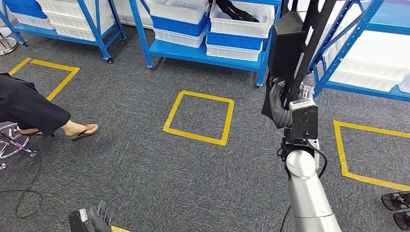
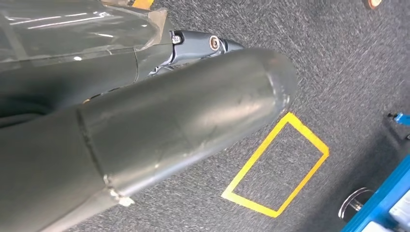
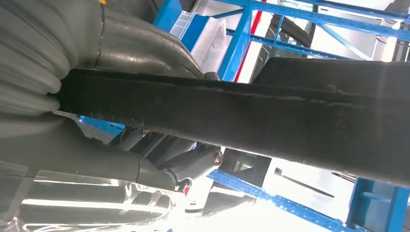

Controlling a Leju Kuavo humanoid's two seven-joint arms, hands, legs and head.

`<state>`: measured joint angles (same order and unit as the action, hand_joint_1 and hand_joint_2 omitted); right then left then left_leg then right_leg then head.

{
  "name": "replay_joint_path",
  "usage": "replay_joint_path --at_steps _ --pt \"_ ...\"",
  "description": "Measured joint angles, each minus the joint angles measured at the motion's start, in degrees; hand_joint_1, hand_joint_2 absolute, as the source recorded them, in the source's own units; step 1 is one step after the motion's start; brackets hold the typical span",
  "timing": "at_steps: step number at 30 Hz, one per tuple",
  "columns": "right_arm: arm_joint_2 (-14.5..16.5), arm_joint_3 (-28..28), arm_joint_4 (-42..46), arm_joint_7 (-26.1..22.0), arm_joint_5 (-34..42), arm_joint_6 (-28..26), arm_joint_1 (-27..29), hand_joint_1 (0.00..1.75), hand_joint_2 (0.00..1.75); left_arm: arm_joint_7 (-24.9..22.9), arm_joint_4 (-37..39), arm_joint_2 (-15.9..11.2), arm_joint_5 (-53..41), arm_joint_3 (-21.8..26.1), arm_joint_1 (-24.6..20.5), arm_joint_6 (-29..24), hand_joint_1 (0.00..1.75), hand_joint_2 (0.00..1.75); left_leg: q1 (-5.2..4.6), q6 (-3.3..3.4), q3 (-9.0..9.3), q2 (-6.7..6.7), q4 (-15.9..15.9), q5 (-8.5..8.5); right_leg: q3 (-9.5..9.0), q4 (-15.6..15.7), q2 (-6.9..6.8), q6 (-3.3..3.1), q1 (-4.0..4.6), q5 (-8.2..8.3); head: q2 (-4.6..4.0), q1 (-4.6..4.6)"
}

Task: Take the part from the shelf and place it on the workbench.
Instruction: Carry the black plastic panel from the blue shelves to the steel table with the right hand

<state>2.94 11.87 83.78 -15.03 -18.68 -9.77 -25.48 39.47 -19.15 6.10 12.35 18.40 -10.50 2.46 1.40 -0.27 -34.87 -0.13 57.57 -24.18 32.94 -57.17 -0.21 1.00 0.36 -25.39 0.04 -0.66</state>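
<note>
The right hand (image 1: pixel 280 104) grips the black part (image 1: pixel 309 43), raised at the right, off the far shelf (image 1: pixel 203 50). The left hand (image 1: pixel 92 220) hangs low; its fingers cannot be told. Carrying is in hand; next, reach the workbench.

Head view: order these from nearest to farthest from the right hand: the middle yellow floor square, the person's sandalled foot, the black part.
1. black part, held in the right hand.
2. middle yellow floor square, to its left.
3. sandalled foot, far left.
</note>
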Motion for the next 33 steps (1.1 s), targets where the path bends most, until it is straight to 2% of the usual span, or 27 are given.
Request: replay_joint_path --at_steps 9,13,17,18,20,22,23,24,25,26,27,28,29,31,32,33 --pt "0.77 0.0 0.33 0.03 -0.09 0.91 0.14 1.57 1.75 0.0 -1.43 0.05 -2.41 3.44 1.3 0.76 0.0 0.0 -0.45 0.22 -0.02 -0.03 0.0 0.18 0.12 0.05 0.0 -0.01 0.21 0.1 0.0 -0.03" --pt "0.52 -0.02 0.64 0.04 -0.2 1.08 0.5 1.57 1.75 0.0 -1.99 0.12 -3.08 4.4 1.75 1.01 0.0 0.0 -0.93 0.91 -0.41 -0.06 0.27 0.24 0.23 0.32 -0.01 0.66 -0.43 0.57 0.0 -0.01" --pt "0.14 -0.04 0.74 -0.06 -0.17 1.14 0.65 1.57 1.75 0.0 -2.38 0.28 -3.67 5.0 2.01 1.07 0.0 0.0 -0.81 1.73 -0.67 -0.28 -0.07 0.81 0.54 0.04 -0.27 1.2 -0.49 0.47 0.0 -0.02" --pt "-0.01 -0.07 0.76 -0.14 -0.12 1.14 0.71 1.57 1.75 0.0 -2.5 0.34 -3.84 5.12 2.04 1.07 0.0 0.0 -0.61 2.05 -0.71 -0.32 -0.27 1.09 1.11 -1.16 -0.26 1.21 -0.52 -0.38 0.0 -0.04" --pt "-0.33 -0.13 0.79 -0.27 -0.02 1.14 0.96 1.57 1.75 0.0 -2.71 0.45 -4.14 5.45 2.11 1.08 0.0 0.0 -0.31 2.46 -0.96 -0.49 -0.47 1.52 3.68 -7.22 -0.13 1.03 -0.84 -3.87 0.0 -0.09" --pt "-0.55 -0.13 0.79 -0.31 0.01 1.15 1.38 1.57 1.75 0.0 -2.83 0.51 -4.4 5.83 2.3 1.07 0.0 0.0 -0.25 2.44 -1.49 -0.95 -0.46 1.84 6.66 -14.92 -0.06 1.08 -1.01 -7.43 0.0 -0.09" --pt "-0.63 -0.13 0.79 -0.31 0.02 1.15 1.6 1.57 1.75 0.0 -2.84 0.55 -4.52 5.98 2.42 1.05 0.0 0.0 -0.26 2.31 -1.79 -1.29 -0.45 2.06 7.06 -16.54 -0.04 1.29 -1.05 -8.11 0.0 -0.08" --pt "-0.67 -0.13 0.79 -0.31 0.02 1.16 1.75 1.57 1.75 0.0 -2.84 0.57 -4.63 6.07 2.52 1.03 0.0 0.0 -0.26 2.15 -2.08 -1.66 -0.43 2.3 6.29 -15.85 -0.01 1.57 -1.07 -7.94 0.0 -0.09" --pt "-0.7 -0.13 0.79 -0.31 0.03 1.2 1.79 1.57 1.75 0.0 -2.84 0.58 -4.79 6.17 2.59 1.01 0.0 0.0 -0.26 1.96 -2.32 -2.07 -0.43 2.56 4.18 -12.61 0.15 1.82 -1.05 -6.98 0.0 -0.08" --pt "-0.71 -0.13 0.79 -0.29 0.05 1.25 1.71 1.57 1.75 0.0 -2.84 0.61 -4.92 6.27 2.62 0.98 0.0 0.0 -0.25 1.76 -2.51 -2.49 -0.43 2.82 1.26 -7.9 0.69 1.87 -0.98 -5.74 0.0 -0.09" --pt "-0.72 -0.13 0.79 -0.26 0.07 1.33 1.56 1.57 1.75 0.0 -2.84 0.68 -5.04 6.37 2.63 0.97 0.0 0.0 -0.27 1.46 -2.62 -2.84 -0.49 3.1 -1.14 -3.74 1.43 1.69 -0.74 -4.67 0.0 0.02" --pt "-0.72 -0.13 0.8 -0.22 0.09 1.42 1.34 1.57 1.75 0.0 -2.85 0.73 -5.11 6.47 2.61 0.97 0.0 0.0 -0.22 1.13 -2.72 -3.18 -0.55 3.36 -2.76 -0.7 2.12 1.24 -0.44 -3.91 0.0 -0.01" --pt "-0.72 -0.13 0.8 -0.19 0.11 1.51 1.1 1.57 1.75 0.0 -2.85 0.79 -5.15 6.53 2.6 0.97 0.0 0.0 -0.17 0.77 -2.82 -3.51 -0.65 3.61 -3.39 0.74 2.58 0.68 -0.12 -3.52 0.0 -0.01" --pt "-0.71 -0.14 0.81 -0.17 0.14 1.68 0.71 1.57 1.75 0.0 -2.86 0.86 -5.19 6.64 2.65 0.95 0.0 0.0 -0.01 -0.08 -2.99 -4.29 -1.16 4.21 -3.17 1.14 2.27 -0.38 0.36 -3.0 0.0 -0.09" --pt "-0.69 -0.14 0.79 -0.17 0.15 1.8 0.61 1.57 1.75 0.0 -2.85 0.87 -5.24 6.71 2.74 0.93 0.0 0.0 0.06 -0.36 -3.2 -4.25 -1.14 4.3 -3.39 1.49 1.74 -0.78 0.02 -2.47 0.0 0.0" --pt "-0.65 -0.14 0.74 -0.17 0.18 1.93 0.52 1.57 1.75 0.0 -2.85 0.87 -5.36 6.8 2.84 0.9 0.0 0.0 0.09 -0.58 -3.66 -3.64 -0.37 3.65 -3.6 1.86 1.25 -1.27 -0.31 -1.91 0.0 0.11"
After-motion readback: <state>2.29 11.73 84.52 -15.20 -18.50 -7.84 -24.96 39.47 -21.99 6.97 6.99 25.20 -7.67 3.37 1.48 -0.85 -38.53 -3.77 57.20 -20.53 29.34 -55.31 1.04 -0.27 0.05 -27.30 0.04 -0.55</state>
